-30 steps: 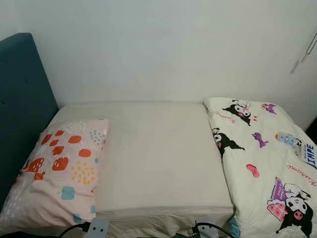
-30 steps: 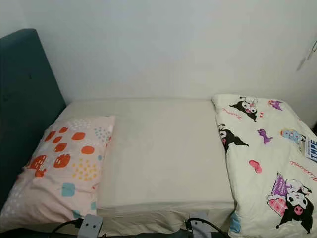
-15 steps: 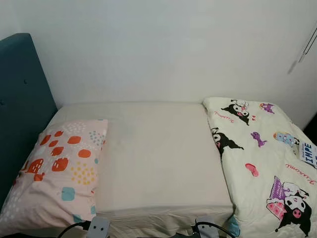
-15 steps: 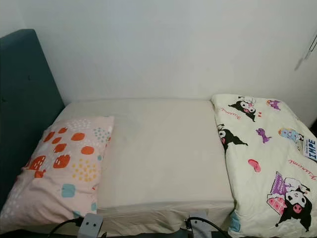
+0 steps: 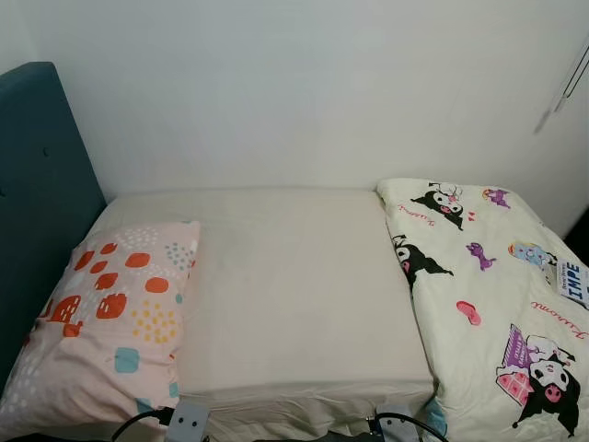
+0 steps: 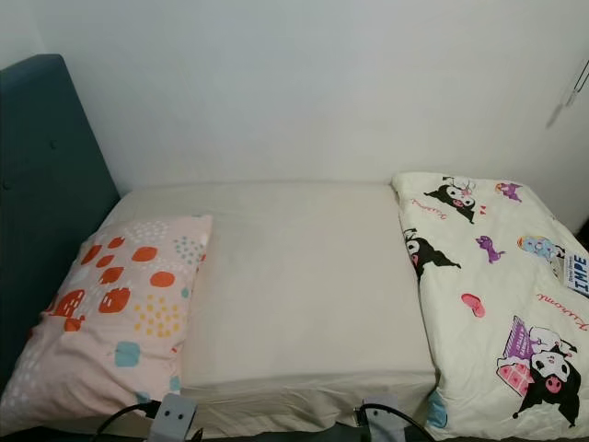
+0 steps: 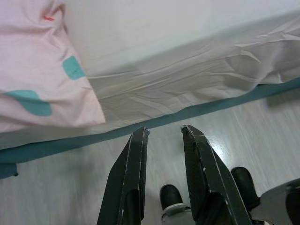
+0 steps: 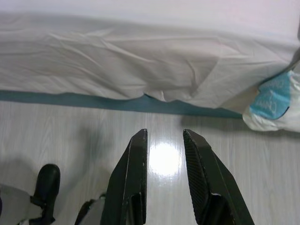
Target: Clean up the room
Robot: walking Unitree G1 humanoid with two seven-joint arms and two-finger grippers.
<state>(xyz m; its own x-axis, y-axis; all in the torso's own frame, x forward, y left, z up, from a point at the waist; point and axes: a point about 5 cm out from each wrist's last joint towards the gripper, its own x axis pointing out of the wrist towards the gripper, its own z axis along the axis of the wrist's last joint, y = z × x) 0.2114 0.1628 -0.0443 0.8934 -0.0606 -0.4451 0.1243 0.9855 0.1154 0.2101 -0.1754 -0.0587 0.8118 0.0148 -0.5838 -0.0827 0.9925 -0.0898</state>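
In the left eye view, a bed (image 5: 294, 304) with a bare cream sheet is seen mid-frame, a patterned pillow (image 5: 110, 318) at lower left and a cartoon-print quilt (image 5: 488, 295) bunched at right; the quilt would best be gripped at its near edge and drawn evenly across. In the left wrist view the left claw (image 7: 164, 133) is held released, empty, over the floor (image 7: 243, 136); in the right wrist view the right claw (image 8: 165, 136) is likewise parted and empty.
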